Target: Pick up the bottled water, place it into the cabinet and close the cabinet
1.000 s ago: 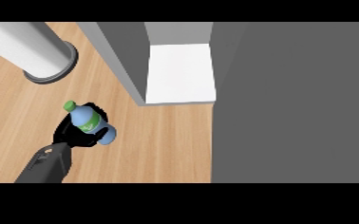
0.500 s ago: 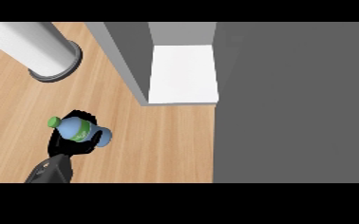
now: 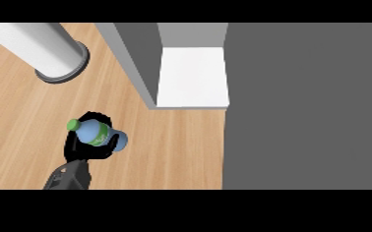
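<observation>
Bottle: small blue plastic water bottle, green cap and label band (image 3: 96, 133), tilted in black left hand (image 3: 81, 152), whose fingers curl round it, low left over light wooden counter (image 3: 174, 142). We judge grasp made; placing and door-closing both left. Open grey cabinet with white shelf floor (image 3: 193, 76) lies up-right, well apart; we see bare counter between. Large dark grey panel (image 3: 291, 108), likely door, bounds right side. Pale cylinder with dark base ring (image 3: 47, 51) stands upper left, off route. Right hand unseen.
</observation>
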Robot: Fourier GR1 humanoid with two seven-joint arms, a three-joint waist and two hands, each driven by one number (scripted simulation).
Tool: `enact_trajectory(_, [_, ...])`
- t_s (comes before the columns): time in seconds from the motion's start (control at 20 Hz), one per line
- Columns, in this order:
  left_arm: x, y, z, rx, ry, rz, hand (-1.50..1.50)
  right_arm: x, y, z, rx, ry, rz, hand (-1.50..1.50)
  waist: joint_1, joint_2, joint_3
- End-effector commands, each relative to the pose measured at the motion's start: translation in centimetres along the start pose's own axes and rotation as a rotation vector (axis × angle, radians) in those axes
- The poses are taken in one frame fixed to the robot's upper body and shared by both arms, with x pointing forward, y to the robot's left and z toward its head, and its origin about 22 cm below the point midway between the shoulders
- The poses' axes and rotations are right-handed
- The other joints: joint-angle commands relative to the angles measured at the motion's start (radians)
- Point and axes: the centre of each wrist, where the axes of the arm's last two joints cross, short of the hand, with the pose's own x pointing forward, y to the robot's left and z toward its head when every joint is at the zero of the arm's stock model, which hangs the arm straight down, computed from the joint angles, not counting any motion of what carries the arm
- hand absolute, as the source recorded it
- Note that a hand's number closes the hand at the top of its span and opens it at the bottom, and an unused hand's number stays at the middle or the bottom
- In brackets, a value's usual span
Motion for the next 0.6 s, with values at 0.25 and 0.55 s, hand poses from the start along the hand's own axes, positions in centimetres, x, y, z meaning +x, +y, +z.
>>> enact_trajectory(0.25, [2.2,-7.9,-3.5,-0.101,-0.013,0.025,1.50,2.7,2.8,-0.5,0.044,-0.094,-0.027,-1.50,-0.003,-0.003,0.000])
enact_trajectory(0.55, [4.6,-13.8,-4.7,-0.117,-0.044,-0.026,1.50,3.0,2.2,-1.0,0.044,-0.068,-0.021,-1.50,-0.005,0.001,-0.001])
